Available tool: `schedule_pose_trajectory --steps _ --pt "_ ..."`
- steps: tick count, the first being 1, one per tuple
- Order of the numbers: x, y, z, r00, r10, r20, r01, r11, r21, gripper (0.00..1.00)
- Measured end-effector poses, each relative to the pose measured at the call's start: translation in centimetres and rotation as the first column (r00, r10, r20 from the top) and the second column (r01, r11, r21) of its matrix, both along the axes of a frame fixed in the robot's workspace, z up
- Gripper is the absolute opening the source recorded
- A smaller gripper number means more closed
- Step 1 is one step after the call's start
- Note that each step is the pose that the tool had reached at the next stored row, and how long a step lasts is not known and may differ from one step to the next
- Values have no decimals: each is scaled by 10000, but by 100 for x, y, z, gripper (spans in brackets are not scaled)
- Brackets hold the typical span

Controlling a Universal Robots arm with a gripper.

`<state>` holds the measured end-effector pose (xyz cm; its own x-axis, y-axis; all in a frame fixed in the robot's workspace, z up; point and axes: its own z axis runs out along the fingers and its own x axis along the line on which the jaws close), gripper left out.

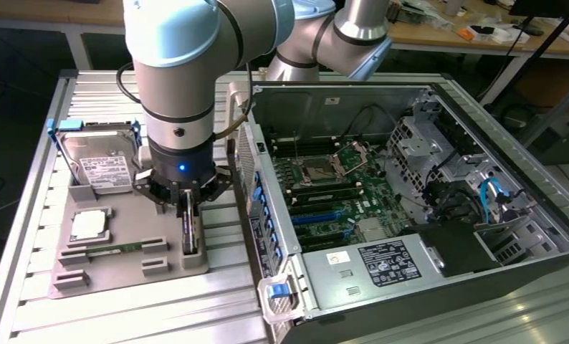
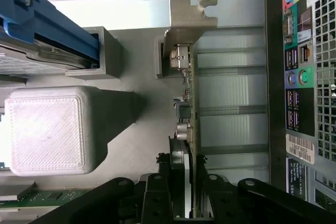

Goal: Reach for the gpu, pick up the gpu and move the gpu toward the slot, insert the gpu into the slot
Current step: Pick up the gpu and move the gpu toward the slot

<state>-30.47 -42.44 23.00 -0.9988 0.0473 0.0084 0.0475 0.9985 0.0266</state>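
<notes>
The gpu stands on edge in the grey holder tray, left of the open computer case in the exterior view. In the wrist view the gpu is a thin green card seen edge-on, its silvery bracket at the far end. My gripper reaches straight down onto it. Its black fingers press against both faces of the card, and my gripper is shut on it. The card still sits in the holder. The blue slot lies on the green motherboard inside the case.
The holder tray also carries a hard drive in a blue frame, a square processor chip and a memory stick. The case's rear wall rises right beside the gripper, its port panel close to the card. A grey block stands on the card's other side.
</notes>
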Motion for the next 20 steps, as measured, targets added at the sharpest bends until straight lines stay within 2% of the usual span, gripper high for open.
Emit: schedule_pose_trajectory --steps 11,20 --pt "-4 2 8 10000 -3 3 3 10000 -4 28" --pt "-12 21 123 10000 -4 28 4 10000 -25 28"
